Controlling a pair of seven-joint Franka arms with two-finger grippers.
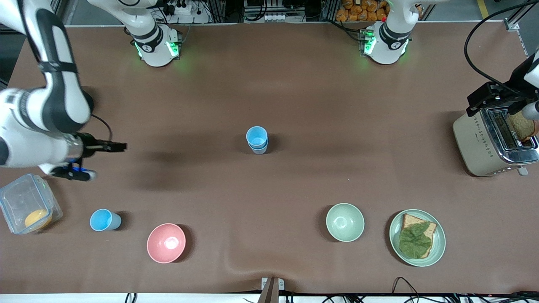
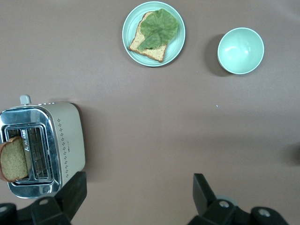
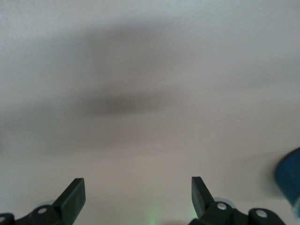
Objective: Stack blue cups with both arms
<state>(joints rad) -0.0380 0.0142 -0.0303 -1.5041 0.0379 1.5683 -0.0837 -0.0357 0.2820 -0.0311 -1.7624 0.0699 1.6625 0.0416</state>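
Two blue cups stand nested at the middle of the table, the bright sky-blue one inside the duller grey-blue one. A third bright blue cup stands alone toward the right arm's end, near the front camera. My right gripper is open and empty, up over bare table between the two. Its wrist view shows the open fingers and a blue cup's edge. My left gripper is open and empty, up by the toaster. Its fingers frame bare table.
A clear box with an orange item sits at the right arm's end. A pink bowl, a pale green bowl and a plate of bread and lettuce lie near the front camera. The toaster holds a bread slice.
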